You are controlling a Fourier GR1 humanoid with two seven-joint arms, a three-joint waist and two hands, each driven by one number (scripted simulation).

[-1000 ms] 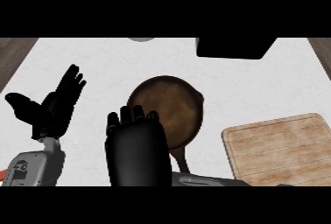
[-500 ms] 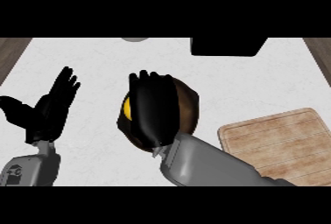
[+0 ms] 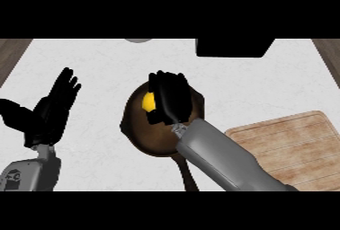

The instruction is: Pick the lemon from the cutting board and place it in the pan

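Note:
The yellow lemon point(image 3: 149, 102) shows over the left part of the dark brown pan point(image 3: 140, 134), which lies in the middle of the white counter. My right hand point(image 3: 170, 99) reaches in from the lower right and hangs above the pan, its fingers and thumb curled round the lemon and hiding most of it. I cannot tell whether the lemon touches the pan's bottom. The wooden cutting board point(image 3: 285, 143) lies at the right with nothing on it. My left hand point(image 3: 46, 112) rests open at the left, fingers up.
The pan's handle point(image 3: 189, 175) points toward the lower edge, beside my right forearm. A black box-like object point(image 3: 234, 47) stands at the back right. A small grey round thing point(image 3: 137, 40) sits at the back edge.
My right hand has carried the lemon forward from the near side and now holds it farther over the pan. The left hand has stayed where it was.

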